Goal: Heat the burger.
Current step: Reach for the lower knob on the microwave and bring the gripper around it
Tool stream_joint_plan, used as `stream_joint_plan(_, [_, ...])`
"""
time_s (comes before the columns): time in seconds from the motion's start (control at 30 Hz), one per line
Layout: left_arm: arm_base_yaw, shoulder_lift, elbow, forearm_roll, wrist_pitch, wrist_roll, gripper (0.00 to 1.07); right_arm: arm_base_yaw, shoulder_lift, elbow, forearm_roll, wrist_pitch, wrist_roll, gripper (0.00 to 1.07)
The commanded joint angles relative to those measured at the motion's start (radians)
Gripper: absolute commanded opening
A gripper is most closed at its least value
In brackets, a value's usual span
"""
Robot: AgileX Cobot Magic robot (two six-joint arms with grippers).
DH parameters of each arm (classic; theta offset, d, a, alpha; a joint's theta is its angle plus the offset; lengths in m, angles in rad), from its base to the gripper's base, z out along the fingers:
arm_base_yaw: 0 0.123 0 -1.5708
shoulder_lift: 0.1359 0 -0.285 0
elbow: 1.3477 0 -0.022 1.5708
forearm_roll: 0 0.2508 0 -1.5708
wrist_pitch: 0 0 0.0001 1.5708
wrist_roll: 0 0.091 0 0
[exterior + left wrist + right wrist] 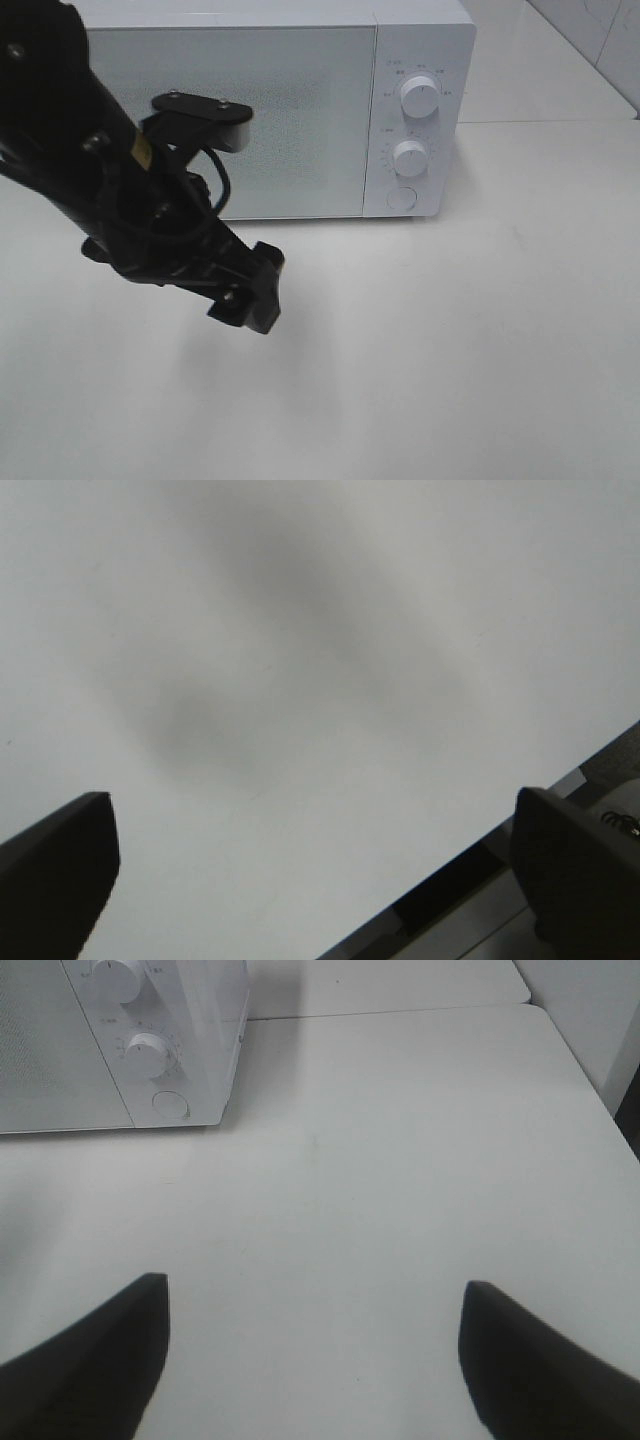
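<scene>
No burger in any view: not on the table [450, 350], not in either gripper. Perhaps behind the shut door [310, 120] of the microwave [420, 40] (frosted, so no seeing through), perhaps off frame; cannot tell which.

Left gripper [250, 290]: spread wide, empty, held high over bare table near its edge, well away from the door. Right gripper [315, 1295]: also spread and empty, over the table, well apart from the microwave and facing its control side.

Main risk: heating nothing, by turning the lower knob [410, 158] with no burger known to be inside. Worth a look behind the door first.

Second risk, a slight one: a knock. Left arm [120, 180] across the high view of the door, not close to the door itself. Opening from here, probably by the round button [401, 197]: likely clear of that arm.

Third: shoving the microwave back instead of working a control, through a hard press on the button or a clumsy twist of the upper knob [420, 97]. Smooth table, light-looking box, little to hold it in place.

Lastly, a blind spot: much of the left side of the high view lost behind the left arm, so no checking there for a burger.
</scene>
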Motion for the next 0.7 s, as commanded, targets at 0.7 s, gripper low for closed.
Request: stream_joint_plan(0.7, [0.606, -0.328, 0.001, 0.034, 0.413, 0.056, 1.00, -0.005, -0.027, 0.001, 0.000, -0.008, -0.005, 0.76])
